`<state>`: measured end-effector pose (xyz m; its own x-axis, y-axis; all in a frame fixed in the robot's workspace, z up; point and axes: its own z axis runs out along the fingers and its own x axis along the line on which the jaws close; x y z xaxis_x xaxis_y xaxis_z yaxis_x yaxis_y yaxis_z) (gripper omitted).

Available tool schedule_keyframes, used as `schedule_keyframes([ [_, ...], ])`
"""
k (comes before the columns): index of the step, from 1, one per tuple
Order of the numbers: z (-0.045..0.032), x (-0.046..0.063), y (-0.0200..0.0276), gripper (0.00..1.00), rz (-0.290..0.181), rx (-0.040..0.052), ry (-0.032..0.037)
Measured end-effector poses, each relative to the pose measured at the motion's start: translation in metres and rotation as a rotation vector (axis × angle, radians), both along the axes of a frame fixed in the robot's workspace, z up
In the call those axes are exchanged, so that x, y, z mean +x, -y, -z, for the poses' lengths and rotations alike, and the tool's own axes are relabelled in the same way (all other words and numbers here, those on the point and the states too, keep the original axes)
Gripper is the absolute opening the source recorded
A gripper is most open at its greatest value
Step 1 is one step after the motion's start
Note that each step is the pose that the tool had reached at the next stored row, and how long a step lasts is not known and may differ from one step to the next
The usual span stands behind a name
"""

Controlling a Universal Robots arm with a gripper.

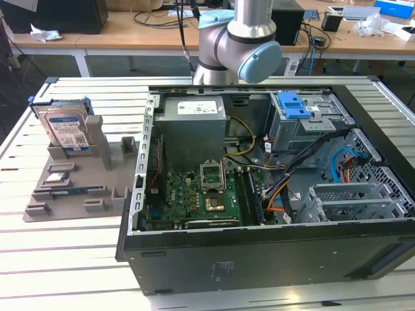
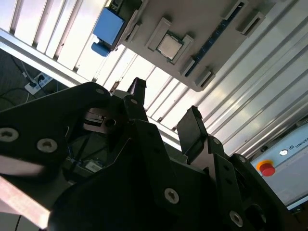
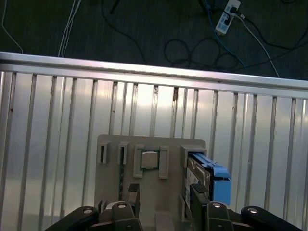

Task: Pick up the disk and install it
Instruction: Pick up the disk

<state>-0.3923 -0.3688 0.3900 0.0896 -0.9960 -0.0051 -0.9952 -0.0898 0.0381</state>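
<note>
Slatted aluminium table (image 1: 65, 259): the flat silver-grey metal disk (image 1: 65, 126) with blue side rails stands on edge in a grey plastic fixture (image 1: 71, 188). The black gripper (image 3: 163, 199), spread and empty, hangs apart from it. In the first wrist view the disk (image 3: 199, 175) lines up with one finger, not the gap.

We see a slatted metal table (image 1: 65, 259), its long pale ribs running side by side, with the same ribs showing in both wrist views (image 3: 48, 120) (image 2: 269, 96). Two things rest directly on it. Toward the exterior view's left lies a flat grey holder (image 1: 120, 184) (image 3: 110, 192) (image 2: 192, 29) with raised slots. The disk (image 1: 65, 129) (image 3: 211, 180) (image 2: 109, 26) stands on edge in a slot at one end, and a small square chip (image 3: 149, 160) (image 2: 168, 45) sits in a pocket nearby. Just beside the holder, toward the exterior view's right, lies an open black computer case (image 1: 259, 259), resting on its side.
</note>
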Motion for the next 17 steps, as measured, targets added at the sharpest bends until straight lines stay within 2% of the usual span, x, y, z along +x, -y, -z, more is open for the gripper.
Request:
schedule_keyframes([
  [7,0.0002,0.0018,-0.0008,0.54,0.0,-0.0012,-0.0002],
  [11,0.0007,0.0041,-0.0038,0.54,0.0,-0.0054,-0.0001],
  [17,0.0011,0.0061,-0.0058,0.54,0.0,-0.0068,-0.0001],
])
